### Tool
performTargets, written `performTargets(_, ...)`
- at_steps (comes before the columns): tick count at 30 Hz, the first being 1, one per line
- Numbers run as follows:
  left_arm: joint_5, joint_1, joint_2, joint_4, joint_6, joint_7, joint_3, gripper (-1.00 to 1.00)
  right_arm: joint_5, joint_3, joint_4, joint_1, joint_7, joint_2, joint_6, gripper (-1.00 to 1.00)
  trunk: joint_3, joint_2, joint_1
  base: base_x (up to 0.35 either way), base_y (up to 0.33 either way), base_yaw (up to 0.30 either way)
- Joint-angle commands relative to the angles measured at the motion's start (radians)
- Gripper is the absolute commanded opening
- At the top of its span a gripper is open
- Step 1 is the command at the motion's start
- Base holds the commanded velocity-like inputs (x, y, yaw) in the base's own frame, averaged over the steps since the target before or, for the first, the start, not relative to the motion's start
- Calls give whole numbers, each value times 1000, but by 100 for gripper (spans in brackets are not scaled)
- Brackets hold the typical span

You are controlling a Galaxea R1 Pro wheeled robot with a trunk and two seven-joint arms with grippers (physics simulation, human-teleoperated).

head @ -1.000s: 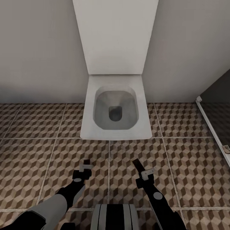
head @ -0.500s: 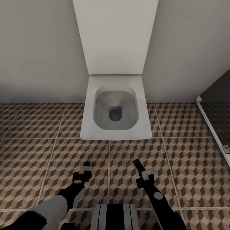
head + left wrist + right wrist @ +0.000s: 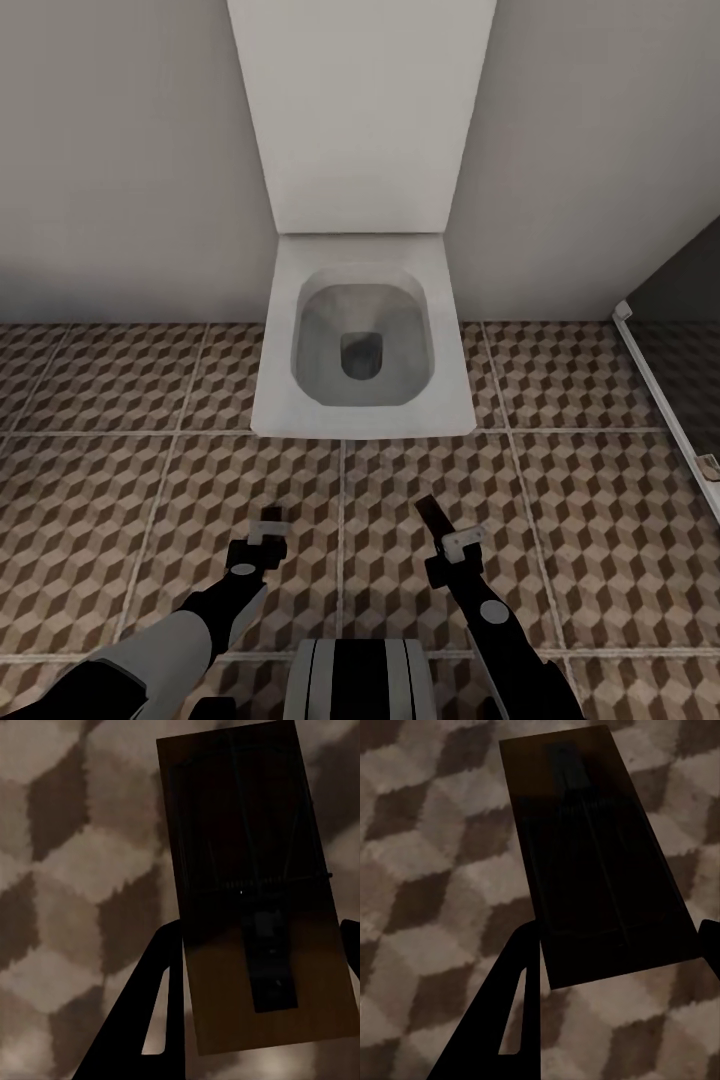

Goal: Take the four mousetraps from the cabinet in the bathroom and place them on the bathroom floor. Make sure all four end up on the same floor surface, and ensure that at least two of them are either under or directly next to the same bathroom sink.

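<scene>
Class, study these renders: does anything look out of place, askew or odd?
Nothing is spilled or broken. The oddity: each gripper holds a flat brown wooden mousetrap, left and right, above the cube-patterned tiled floor, in front of a white toilet rather than a sink.

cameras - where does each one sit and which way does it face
Head view: high, facing down at the toilet; both arms show.
Left wrist view: along the left gripper, shut on a mousetrap.
Right wrist view: along the right gripper, shut on another mousetrap.
Shared: the cube-pattern bathroom floor.
</scene>
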Motion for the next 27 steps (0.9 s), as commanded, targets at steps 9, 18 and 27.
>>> performTargets(9,8,-1,0,1,-4,8,-9,-100,8,-1,-3,0,-4,3,6,-100,-1,0,0,0,0,0)
performTargets(18,8,-1,0,1,-4,8,-9,-100,7,-1,-2,0,-3,3,6,-100,-10,0,0,0,0,0)
performTargets(27,8,-1,0,1,-4,8,-9,-100,7,0,-2,0,-2,4,6,-100,-23,0,0,0,0,0)
